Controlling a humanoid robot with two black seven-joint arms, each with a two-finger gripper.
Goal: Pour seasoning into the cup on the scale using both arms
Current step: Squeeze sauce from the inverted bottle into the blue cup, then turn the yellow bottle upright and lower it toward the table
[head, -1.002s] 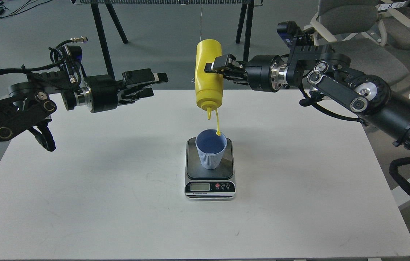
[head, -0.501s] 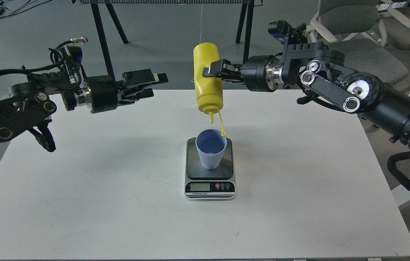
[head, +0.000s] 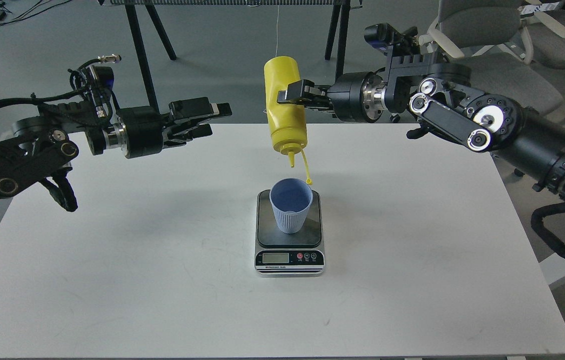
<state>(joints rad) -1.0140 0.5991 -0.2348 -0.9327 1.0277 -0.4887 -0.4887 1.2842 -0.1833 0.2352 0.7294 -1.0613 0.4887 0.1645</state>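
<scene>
The yellow seasoning bottle (head: 284, 105) hangs upside down above the table, nozzle pointing down, its tethered cap dangling just above the cup's rim. My right gripper (head: 292, 95) is shut on the bottle's middle. The light-blue ribbed cup (head: 291, 205) stands upright on the scale (head: 289, 235), on the dark weighing plate, below the nozzle. My left gripper (head: 207, 117) is open and empty, held above the table's back left, well to the left of the bottle.
The white table (head: 412, 250) carries only the scale. Black stand legs (head: 137, 50) and grey chairs (head: 492, 30) are behind the table.
My right gripper has lowered the upside-down bottle a little and shifted it slightly left, tilting it. The left arm has barely moved.
</scene>
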